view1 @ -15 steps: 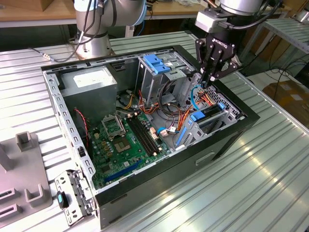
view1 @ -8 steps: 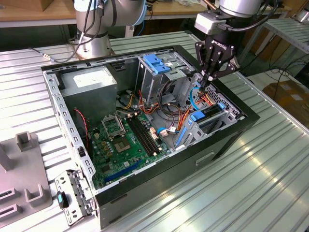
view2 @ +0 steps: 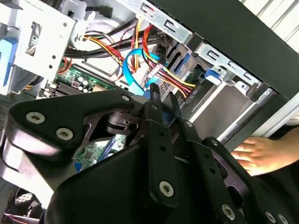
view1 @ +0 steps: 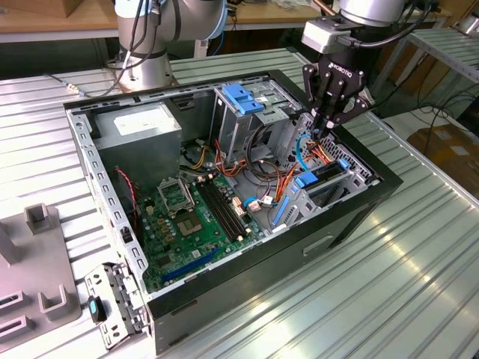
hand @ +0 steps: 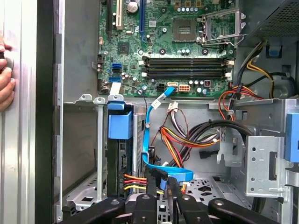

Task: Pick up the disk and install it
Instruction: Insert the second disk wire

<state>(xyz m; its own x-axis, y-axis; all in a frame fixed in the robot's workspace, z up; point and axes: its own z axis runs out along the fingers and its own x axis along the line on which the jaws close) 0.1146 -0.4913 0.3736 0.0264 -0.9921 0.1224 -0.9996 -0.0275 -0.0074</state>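
Note:
The disk (view1: pixel 320 179), grey with blue carrier rails, sits in the drive bay at the open computer case's corner on the exterior view's right. In the first wrist view the disk (hand: pixel 119 156) stands in its slot with a blue tab on its end and red and yellow wires at its connector. My gripper (view1: pixel 324 126) hangs just above the bay, beside the disk and apart from it. Its fingers (hand: pixel 152 183) stand close together over a blue ribbon cable (hand: pixel 148 140), with nothing held between them. My gripper (view2: pixel 163 100) looks the same in the second wrist view.
The case (view1: pixel 352 217) holds a green motherboard (view1: pixel 191 217), a grey power supply box (view1: pixel 138 123) and a tall metal cage with a blue latch (view1: pixel 241 99). Wire bundles (hand: pixel 191 140) crowd the bay. A person's hand (view2: pixel 259 154) is over the table beyond the case.

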